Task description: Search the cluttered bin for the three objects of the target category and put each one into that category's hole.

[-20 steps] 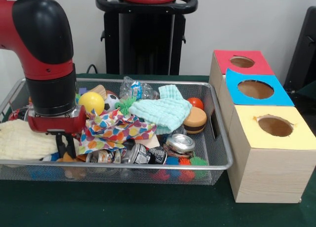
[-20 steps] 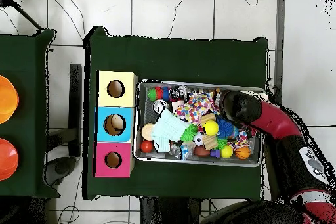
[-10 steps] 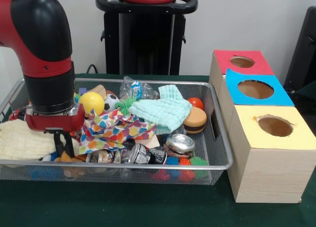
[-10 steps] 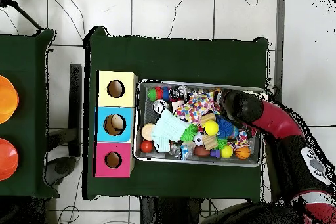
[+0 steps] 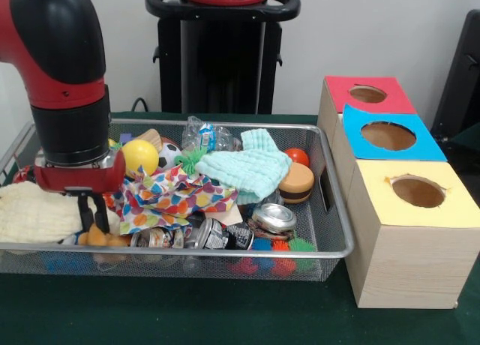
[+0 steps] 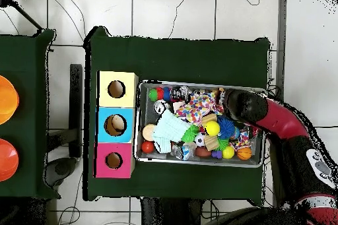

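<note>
The claw hangs low at the wire bin's end farthest from the three boxes, its narrowly parted fingers just above a small orange toy beside the cream cloth; whether they pinch it cannot be told. Against half a second ago the arm has risen slightly and the orange piece shows more. If it is gripped only at its top, it could slip off and drop back among the clutter on the long carry to the yellow-topped box.

Even, soft indoor light fills both views, with only faint shadows under the silver wire-mesh bin. A small glare sits on the shiny metal can lid. The front view looks slightly soft overall.
</note>
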Robot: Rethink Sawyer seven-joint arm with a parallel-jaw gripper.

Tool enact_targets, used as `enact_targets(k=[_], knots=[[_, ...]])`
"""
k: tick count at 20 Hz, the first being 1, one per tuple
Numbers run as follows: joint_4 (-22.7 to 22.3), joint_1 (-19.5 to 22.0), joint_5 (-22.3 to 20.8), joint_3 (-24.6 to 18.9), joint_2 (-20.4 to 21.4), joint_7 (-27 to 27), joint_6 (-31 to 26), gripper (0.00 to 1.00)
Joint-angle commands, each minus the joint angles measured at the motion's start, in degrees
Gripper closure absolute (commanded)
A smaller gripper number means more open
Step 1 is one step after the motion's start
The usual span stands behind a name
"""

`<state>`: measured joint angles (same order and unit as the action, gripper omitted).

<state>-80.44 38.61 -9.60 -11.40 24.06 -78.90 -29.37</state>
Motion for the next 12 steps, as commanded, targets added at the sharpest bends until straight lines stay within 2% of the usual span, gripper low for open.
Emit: enact_targets(k=[1,12], knots=[[-5.0,0.2,-0.6,-2.7,5.5,-0.7,-6.6,1.0],[-6.3,-0.3,-0.5,-2.3,7.6,-2.0,-7.3,1.0]])
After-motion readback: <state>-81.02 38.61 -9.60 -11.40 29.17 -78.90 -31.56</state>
